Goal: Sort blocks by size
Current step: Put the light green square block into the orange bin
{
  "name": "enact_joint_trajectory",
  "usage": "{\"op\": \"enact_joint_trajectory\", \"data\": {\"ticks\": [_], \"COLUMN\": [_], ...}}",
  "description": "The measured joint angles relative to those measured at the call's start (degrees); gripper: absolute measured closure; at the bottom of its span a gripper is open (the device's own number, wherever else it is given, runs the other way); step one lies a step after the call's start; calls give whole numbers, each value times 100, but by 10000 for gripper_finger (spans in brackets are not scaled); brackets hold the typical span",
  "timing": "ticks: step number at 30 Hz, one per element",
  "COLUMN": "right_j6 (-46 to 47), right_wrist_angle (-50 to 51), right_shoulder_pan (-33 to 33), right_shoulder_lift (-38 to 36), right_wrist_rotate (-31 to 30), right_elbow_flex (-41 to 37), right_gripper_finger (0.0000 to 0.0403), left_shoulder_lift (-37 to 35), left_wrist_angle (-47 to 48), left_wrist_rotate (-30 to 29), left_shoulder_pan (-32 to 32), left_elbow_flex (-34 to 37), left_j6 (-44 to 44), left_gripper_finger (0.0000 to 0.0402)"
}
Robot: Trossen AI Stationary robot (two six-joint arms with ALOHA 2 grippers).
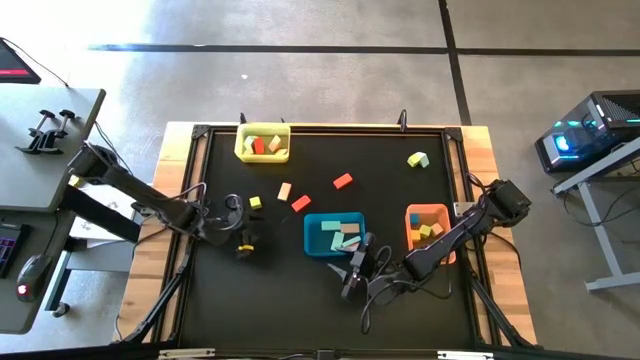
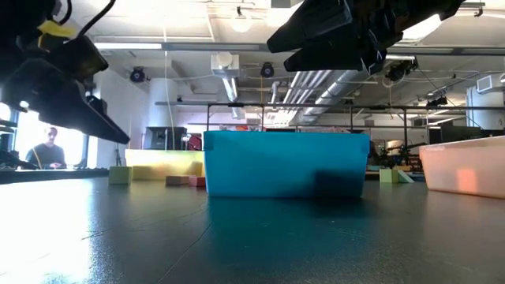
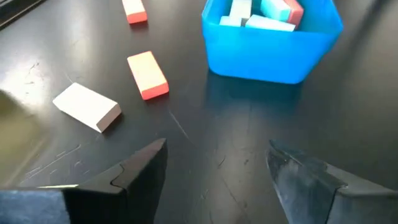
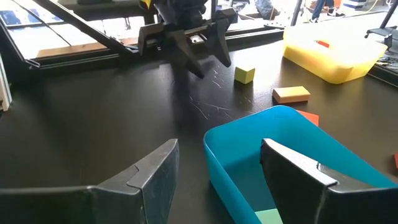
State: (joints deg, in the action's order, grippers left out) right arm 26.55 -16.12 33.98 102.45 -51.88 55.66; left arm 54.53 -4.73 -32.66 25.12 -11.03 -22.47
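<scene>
blue tray [image 2: 286,163] nearest in the low view, holding pale blocks [image 1: 341,236]. right gripper [image 1: 357,268] poised just over its near corner, fingers spread, nothing between them. left gripper [image 1: 245,240] above bare mat to the tray's left, fingers apart and empty. loose on the mat: tan block [image 3: 87,106], orange block [image 3: 148,74], red block [image 1: 342,181], small yellow cube [image 4: 244,74]. more blocks in yellow tray [image 1: 262,143] and orange tray [image 1: 427,226].

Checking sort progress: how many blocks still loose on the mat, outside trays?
6: small yellow cube, tan bar, red bar, red bar, lime block and pale green block far right. The arms may hide more.
</scene>
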Motion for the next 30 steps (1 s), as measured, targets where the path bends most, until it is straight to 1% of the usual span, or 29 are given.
{"op": "enact_joint_trajectory", "data": {"ticks": [3,7,12,26,30], "right_j6": [11,22,19,-94,-103], "right_wrist_angle": [-2,0,-2,-6,-15], "right_shoulder_pan": [-22,-26,-31,-66,-66], "right_shoulder_lift": [0,0,0,0,0], "right_wrist_rotate": [0,0,0,-4,-4], "right_elbow_flex": [0,0,0,0,0], "right_gripper_finger": [181,181,181,181,181], "left_shoulder_lift": [135,368,792,2047,2404], "left_wrist_angle": [-147,-395,-1016,-2291,-2670], "left_wrist_rotate": [74,83,89,105,225], "left_shoulder_pan": [35,205,319,317,302], "left_elbow_flex": [0,0,0,0,0], "left_j6": [62,506,858,772,764], "left_gripper_finger": [140,141,142,143,143]}}
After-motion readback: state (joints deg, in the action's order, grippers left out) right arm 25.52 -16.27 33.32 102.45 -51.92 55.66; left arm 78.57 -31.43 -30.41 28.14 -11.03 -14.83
